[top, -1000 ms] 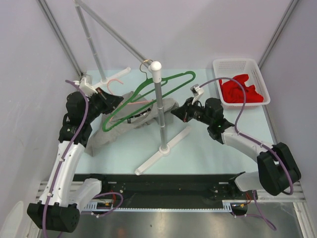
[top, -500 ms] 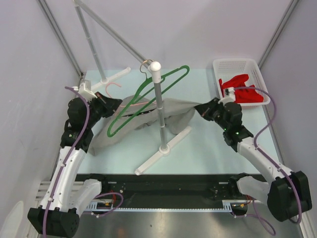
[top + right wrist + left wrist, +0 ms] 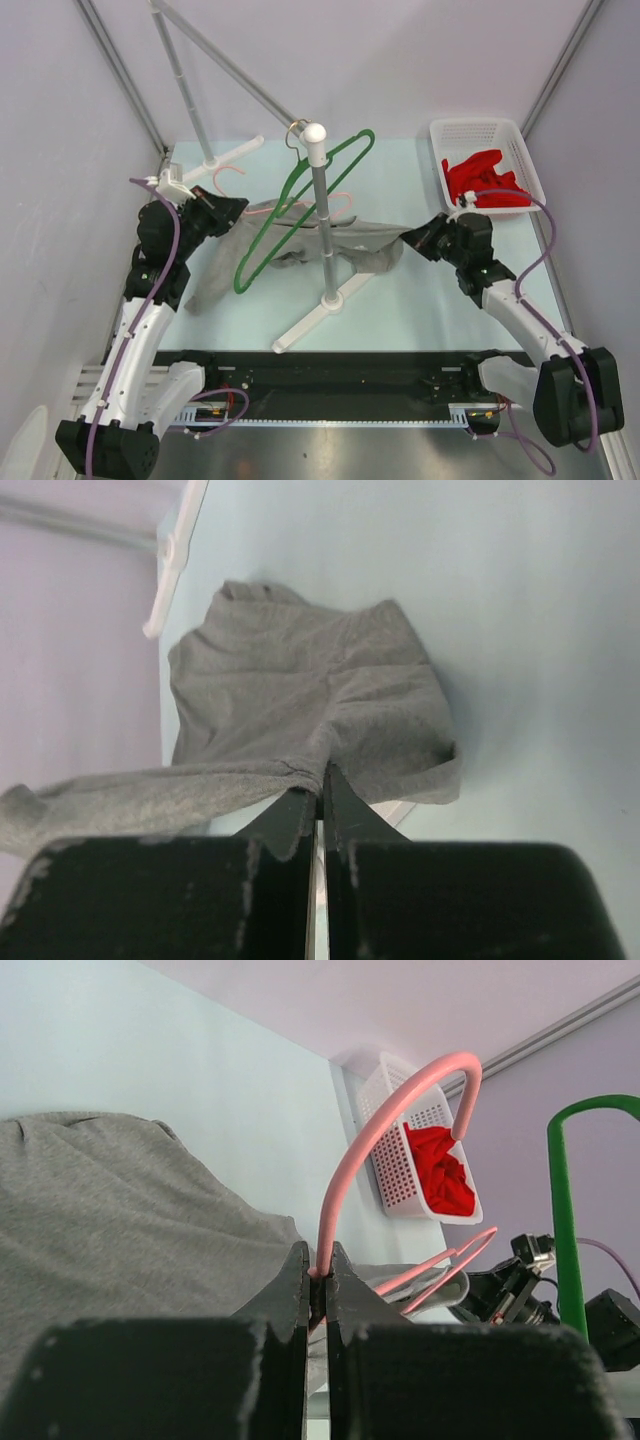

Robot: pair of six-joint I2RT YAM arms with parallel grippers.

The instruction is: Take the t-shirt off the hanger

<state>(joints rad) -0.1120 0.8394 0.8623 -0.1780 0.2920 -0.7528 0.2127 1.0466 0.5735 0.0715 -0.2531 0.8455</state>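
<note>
The grey t-shirt (image 3: pixel 372 246) is stretched across the table behind the stand pole, and it also shows in the left wrist view (image 3: pixel 120 1210) and the right wrist view (image 3: pixel 300 700). The pink hanger (image 3: pixel 288 207) lies partly inside it, with its hook bare (image 3: pixel 385 1125). My left gripper (image 3: pixel 236 207) is shut on the hanger's neck (image 3: pixel 318 1285). My right gripper (image 3: pixel 410 238) is shut on a fold of the shirt's right edge (image 3: pixel 321 795) and holds it taut well above the table.
A white stand (image 3: pixel 322 220) with a long foot (image 3: pixel 305 328) is mid-table, and a green hanger (image 3: pixel 272 228) hangs from its top. A white basket (image 3: pixel 522 150) holding red cloth (image 3: pixel 480 180) sits at the back right. A metal frame leg (image 3: pixel 190 95) rises at the back left.
My right gripper has moved right and nearer with the shirt edge, drawing the shirt out flat and baring more of the pink hanger. The green hanger has swung. My left gripper has barely moved.
</note>
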